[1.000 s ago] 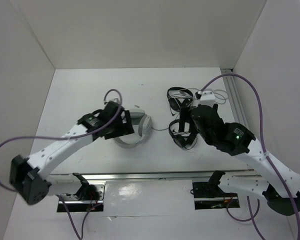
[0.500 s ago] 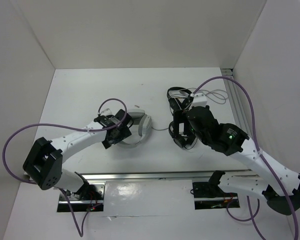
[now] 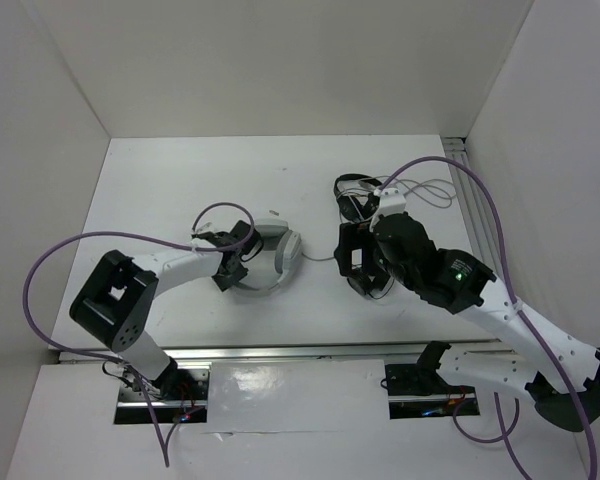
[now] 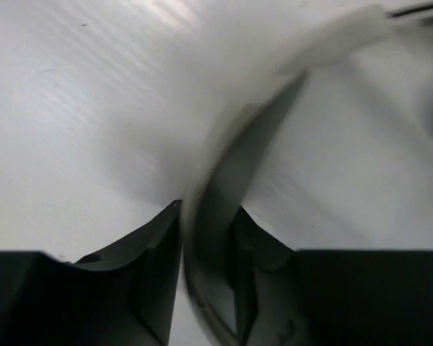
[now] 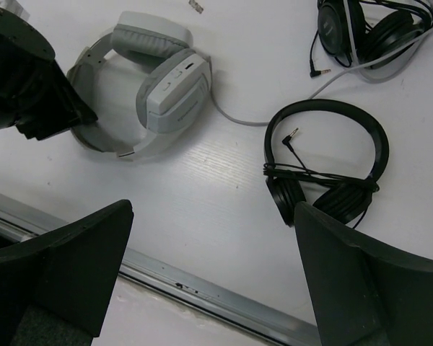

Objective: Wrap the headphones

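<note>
The light grey headphones (image 3: 278, 252) lie flat on the white table, earcups folded together, clearly seen in the right wrist view (image 5: 166, 90). Their thin grey cable (image 5: 234, 115) trails right. My left gripper (image 3: 232, 268) sits low at the left part of the headband. In the left wrist view the headband (image 4: 231, 173) runs between the two dark fingers (image 4: 159, 252) of that gripper (image 4: 209, 245), which is closing on it. My right gripper (image 3: 365, 262) hovers wide open (image 5: 213, 209) to the right of the headphones, holding nothing.
Two smaller black headphones lie on the right: one (image 5: 325, 166) with its cable bundled, just under my right gripper, another (image 5: 361, 29) further back with a tangle of cables. A metal rail (image 5: 202, 288) runs along the table's near edge. White walls enclose the table.
My left gripper has dropped down and drawn in to the headband's left part, and has gone from wide open to closing on it. The right gripper shifted slightly left.
</note>
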Tool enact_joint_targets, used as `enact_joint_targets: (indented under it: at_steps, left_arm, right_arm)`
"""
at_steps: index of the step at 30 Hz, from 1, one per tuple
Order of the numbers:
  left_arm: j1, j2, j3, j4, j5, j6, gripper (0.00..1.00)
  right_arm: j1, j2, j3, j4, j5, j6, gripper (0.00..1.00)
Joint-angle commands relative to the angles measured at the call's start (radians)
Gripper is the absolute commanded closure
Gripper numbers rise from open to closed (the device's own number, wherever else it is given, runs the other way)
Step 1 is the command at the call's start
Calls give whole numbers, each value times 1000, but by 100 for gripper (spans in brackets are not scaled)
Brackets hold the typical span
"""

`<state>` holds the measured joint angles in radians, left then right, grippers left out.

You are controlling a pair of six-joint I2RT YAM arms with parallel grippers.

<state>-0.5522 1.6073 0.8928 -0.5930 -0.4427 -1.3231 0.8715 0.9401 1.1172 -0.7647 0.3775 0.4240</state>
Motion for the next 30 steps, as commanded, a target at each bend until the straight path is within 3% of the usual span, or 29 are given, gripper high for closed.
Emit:
enact_joint_targets:
  at_steps: [1, 2, 3, 5, 10, 13, 17, 18, 19, 22, 30]
  left_arm:
    - [-6, 51, -61, 52, 64, -36, 61]
    - [-24, 37, -71, 52, 64, -59, 71]
    - [-25, 23, -83, 52, 64, -59, 91]
    - [-34, -22, -123, 52, 73, -70, 100]
    - [-43, -211, -30, -193, -48, -82, 100]
    - [-61, -314, 114, -402, -181, 29, 100]
    - [-48, -437, 438, -563, -312, 240, 100]
    - [-26, -452, 484, -564, -297, 308, 100]
    - [-12, -466, 529, -536, -268, 475, 100]
    - [38, -475, 751, -566, -115, 669, 100]
    - [112, -517, 974, -629, 35, 734, 100]
  right_arm:
    - [-5, -15, -10, 61, -11, -18, 0]
    - [-5, -15, -10, 61, -11, -18, 0]
    - [-5, -15, -10, 61, -11, -18, 0]
    - [-5, -15, 0, 61, -11, -27, 0]
    - [-5, -15, -45, 157, -67, -27, 0]
    - [4, -69, -127, 344, -168, -27, 0]
    - [4, -162, -321, 785, -444, -141, 0]
    - [4, -173, -386, 845, -519, -184, 0]
    - [4, -173, -411, 898, -543, -203, 0]
    - [4, -127, -412, 987, -514, -281, 0]
    - [4, -7, -329, 1024, -419, -407, 0]
